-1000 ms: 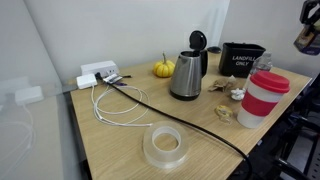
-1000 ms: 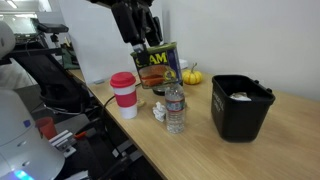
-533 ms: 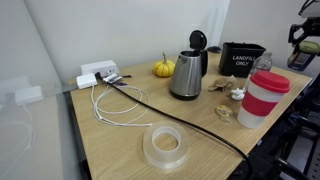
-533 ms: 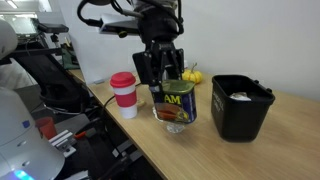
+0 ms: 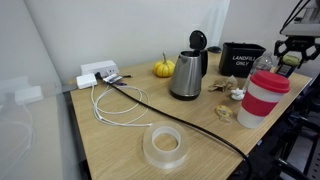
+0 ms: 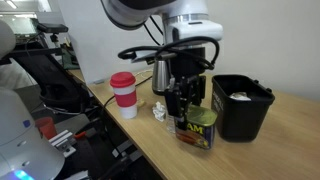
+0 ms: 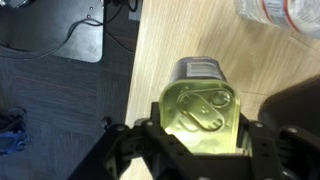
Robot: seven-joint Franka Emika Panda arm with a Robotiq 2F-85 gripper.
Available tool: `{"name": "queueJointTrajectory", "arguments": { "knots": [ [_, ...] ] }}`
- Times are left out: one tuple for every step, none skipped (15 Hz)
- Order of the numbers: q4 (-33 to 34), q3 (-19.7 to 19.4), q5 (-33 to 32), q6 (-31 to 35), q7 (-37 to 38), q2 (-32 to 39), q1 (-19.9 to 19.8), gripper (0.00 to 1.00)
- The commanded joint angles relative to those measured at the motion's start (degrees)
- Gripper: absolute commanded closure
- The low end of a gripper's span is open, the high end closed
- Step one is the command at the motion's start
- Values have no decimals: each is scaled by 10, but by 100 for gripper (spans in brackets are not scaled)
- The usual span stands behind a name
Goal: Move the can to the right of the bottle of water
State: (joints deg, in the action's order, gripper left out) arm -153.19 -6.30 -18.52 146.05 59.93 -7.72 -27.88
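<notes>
As pincer (image 6: pixel 191 106) clasps it, can (image 6: pixel 198 130) (yellow-topped) is upright.

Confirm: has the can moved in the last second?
Yes. The can has dropped lower and shifted toward the black bin, away from the red cup.

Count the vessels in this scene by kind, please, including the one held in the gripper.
kettle: 1
cup: 1
water bottle: 1
can: 1
black bin: 1
Total: 5
</notes>
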Motion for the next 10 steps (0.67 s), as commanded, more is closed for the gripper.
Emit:
{"name": "queueJointTrajectory", "arguments": {
  "knots": [
    [47,-40,36,10,-59,66,41,61],
    [58,-47,47,9,-76,83,50,61],
    [67,-53,60,5,-95,98,60,61],
    [77,-58,70,4,-110,114,69,61],
    [84,-61,87,2,-125,128,77,61],
    [90,-65,98,0,-135,140,85,61],
    [96,-69,106,-1,-142,154,93,61],
    [101,-73,110,-2,-147,164,99,61],
    [105,-78,111,-2,-149,175,106,61],
    [108,-82,113,-3,-150,182,112,61]
  ]
}}
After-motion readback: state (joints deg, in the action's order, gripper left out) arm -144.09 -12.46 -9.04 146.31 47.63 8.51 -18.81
